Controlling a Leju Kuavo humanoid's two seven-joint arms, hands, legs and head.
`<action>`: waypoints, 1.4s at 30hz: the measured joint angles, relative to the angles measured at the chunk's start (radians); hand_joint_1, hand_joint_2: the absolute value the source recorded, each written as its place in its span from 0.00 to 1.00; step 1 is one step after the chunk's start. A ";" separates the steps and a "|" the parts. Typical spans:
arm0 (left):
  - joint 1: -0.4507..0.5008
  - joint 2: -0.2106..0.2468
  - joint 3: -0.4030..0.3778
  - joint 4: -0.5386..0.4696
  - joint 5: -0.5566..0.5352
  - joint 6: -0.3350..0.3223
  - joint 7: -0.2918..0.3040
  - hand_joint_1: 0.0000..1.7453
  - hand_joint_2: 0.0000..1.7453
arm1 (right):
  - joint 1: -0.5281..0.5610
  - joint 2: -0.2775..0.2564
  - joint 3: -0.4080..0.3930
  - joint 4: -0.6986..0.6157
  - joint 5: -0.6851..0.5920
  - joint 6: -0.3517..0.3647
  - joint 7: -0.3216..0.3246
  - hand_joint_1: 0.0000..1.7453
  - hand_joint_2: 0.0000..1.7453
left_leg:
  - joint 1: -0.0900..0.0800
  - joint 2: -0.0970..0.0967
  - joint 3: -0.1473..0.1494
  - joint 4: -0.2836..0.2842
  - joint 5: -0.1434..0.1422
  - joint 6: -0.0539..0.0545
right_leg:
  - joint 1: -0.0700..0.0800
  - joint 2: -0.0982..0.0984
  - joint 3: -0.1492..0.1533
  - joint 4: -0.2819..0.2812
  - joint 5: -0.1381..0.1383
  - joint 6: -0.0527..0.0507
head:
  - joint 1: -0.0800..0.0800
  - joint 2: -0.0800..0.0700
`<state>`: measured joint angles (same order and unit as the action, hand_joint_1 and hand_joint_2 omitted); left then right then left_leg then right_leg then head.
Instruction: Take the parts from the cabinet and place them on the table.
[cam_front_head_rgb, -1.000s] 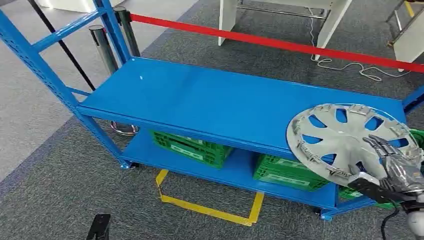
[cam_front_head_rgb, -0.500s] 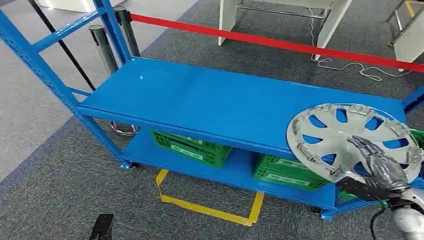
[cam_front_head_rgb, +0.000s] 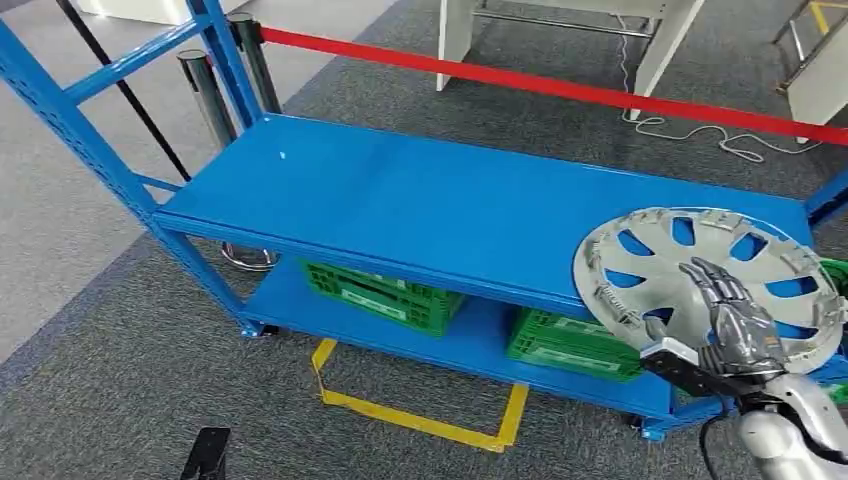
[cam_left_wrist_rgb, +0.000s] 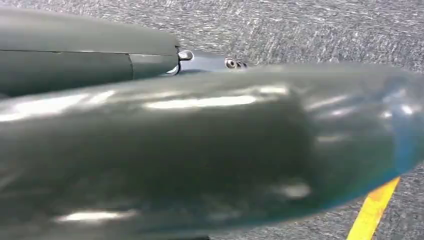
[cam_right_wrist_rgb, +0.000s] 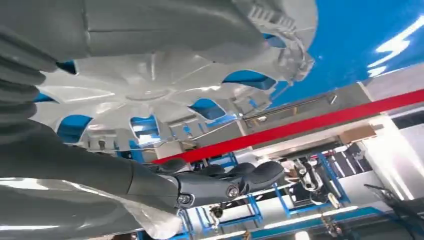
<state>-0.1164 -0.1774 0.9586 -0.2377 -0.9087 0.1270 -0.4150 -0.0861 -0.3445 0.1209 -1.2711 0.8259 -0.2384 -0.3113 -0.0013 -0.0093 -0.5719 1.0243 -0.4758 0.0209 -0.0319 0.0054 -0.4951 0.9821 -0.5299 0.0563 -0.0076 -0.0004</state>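
Note:
A silver hubcap (cam_front_head_rgb: 660, 270) lies flat at the right end of the blue cabinet's top shelf (cam_front_head_rgb: 420, 200), its rim hanging over the front edge. My right hand (cam_front_head_rgb: 735, 320) is spread over the hubcap's near side, fingers apart, gripping nothing. In the right wrist view the hubcap (cam_right_wrist_rgb: 165, 80) lies close beyond the palm, with the dark fingers (cam_right_wrist_rgb: 220, 182) stretched out beside it. My left hand (cam_left_wrist_rgb: 210, 60) hangs low over grey carpet, blurred and very close to its camera, so the way its fingers lie is unclear.
Green crates (cam_front_head_rgb: 385, 292) (cam_front_head_rgb: 570, 345) stand on the lower shelf. A red barrier belt (cam_front_head_rgb: 540, 85) on chrome posts (cam_front_head_rgb: 205, 95) runs behind the cabinet, with white table legs (cam_front_head_rgb: 455, 30) beyond it. Yellow floor tape (cam_front_head_rgb: 420, 420) marks a square in front.
My right hand has moved left and forward across the hubcap, from its right edge toward its middle. The hubcap has stayed where it was.

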 joint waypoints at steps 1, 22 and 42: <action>0.000 0.000 -0.001 0.000 0.000 0.000 0.001 0.00 0.00 | 0.000 0.004 0.001 -0.001 0.003 -0.005 0.004 0.00 0.00 | 0.000 0.000 0.000 0.000 0.000 0.000 | 0.000 0.000 0.000 0.000 0.000 0.000 | 0.000 0.000; 0.000 -0.001 -0.004 0.000 0.000 0.013 0.017 0.00 0.00 | 0.016 0.079 0.073 0.072 0.418 -0.075 0.310 0.00 1.00 | 0.000 0.000 0.000 0.000 0.000 0.000 | 0.000 0.000 0.000 0.000 0.000 0.000 | 0.000 0.000; 0.002 0.001 -0.004 0.000 0.000 0.010 0.021 0.00 0.00 | -0.044 0.080 0.118 0.208 0.467 -0.011 0.364 0.00 1.00 | 0.000 0.000 0.004 0.000 0.000 0.000 | 0.000 0.001 -0.008 -0.001 0.000 0.000 | 0.000 0.000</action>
<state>-0.1144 -0.1766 0.9548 -0.2377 -0.9083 0.1366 -0.3941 -0.1306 -0.2648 0.2392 -1.0632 1.2932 -0.2495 0.0530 -0.0008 -0.0088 -0.5683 1.0239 -0.4758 0.0209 -0.0318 0.0063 -0.5035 0.9815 -0.5299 0.0561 -0.0076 -0.0004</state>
